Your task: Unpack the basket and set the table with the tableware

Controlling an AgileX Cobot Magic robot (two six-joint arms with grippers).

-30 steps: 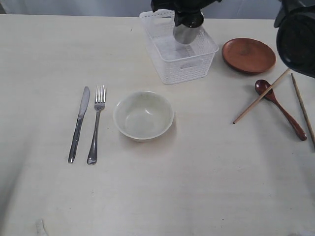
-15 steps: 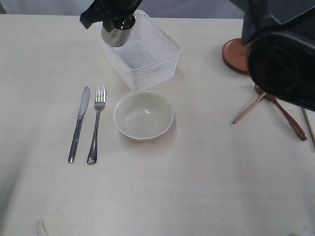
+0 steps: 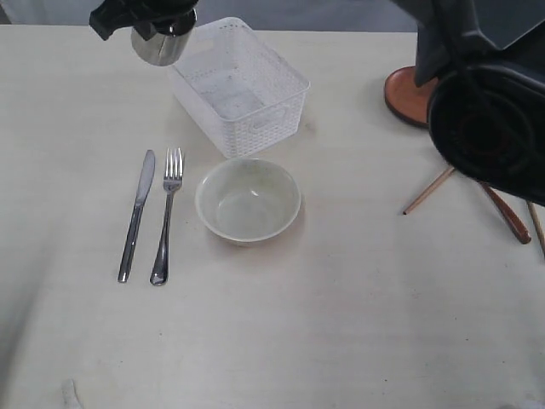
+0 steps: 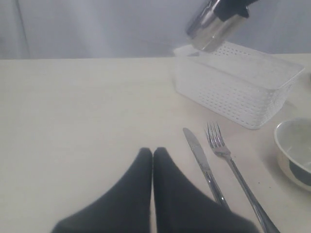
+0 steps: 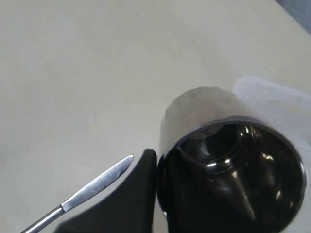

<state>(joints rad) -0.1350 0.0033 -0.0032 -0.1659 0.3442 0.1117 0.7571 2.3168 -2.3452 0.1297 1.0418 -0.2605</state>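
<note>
My right gripper [image 3: 143, 15] has reached across to the far left and is shut on the wall of the steel cup [image 3: 160, 44], which hangs tilted above the table [image 3: 341, 324], left of the white basket [image 3: 240, 85]. In the right wrist view one finger [image 5: 138, 194] presses the outside of the cup [image 5: 209, 116]. Knife [image 3: 136, 217], fork [image 3: 166, 217] and pale bowl [image 3: 248, 201] lie in a row near the middle. My left gripper [image 4: 152, 151] is shut and empty, held high above the table.
The right arm's dark bulk [image 3: 490, 94] hides much of the brown plate [image 3: 400, 94], the wooden spoon [image 3: 508, 219] and a chopstick [image 3: 428, 192] at the right. The basket looks empty.
The right gripper has carried the cup up out of the basket and leftward past its rim. The basket itself has shifted left on the table.
</note>
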